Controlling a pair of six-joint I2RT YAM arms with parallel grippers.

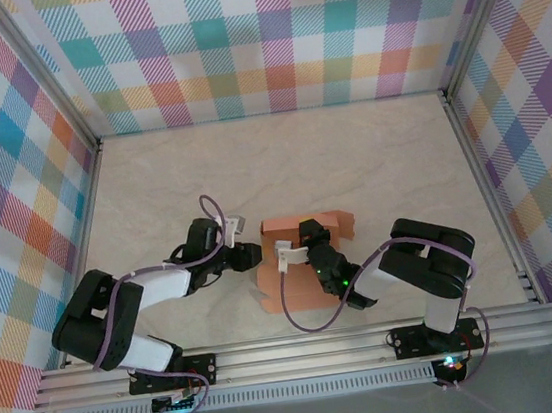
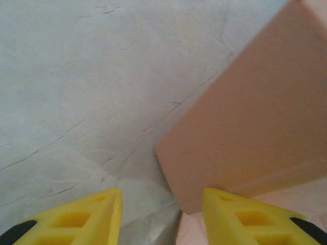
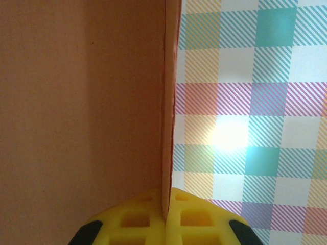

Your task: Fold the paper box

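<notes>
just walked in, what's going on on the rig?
Both arms are working on the salmon paper box in the middle of the table. The right hand is shut on a thin card edge, holding a panel raised. The left hand is open at the box's left side, a card corner between its fingers, not gripped. The box looks only part-folded.

The salmon-orange paper box, thin plain card, lies partly folded on the table, one panel raised on edge.
</notes>
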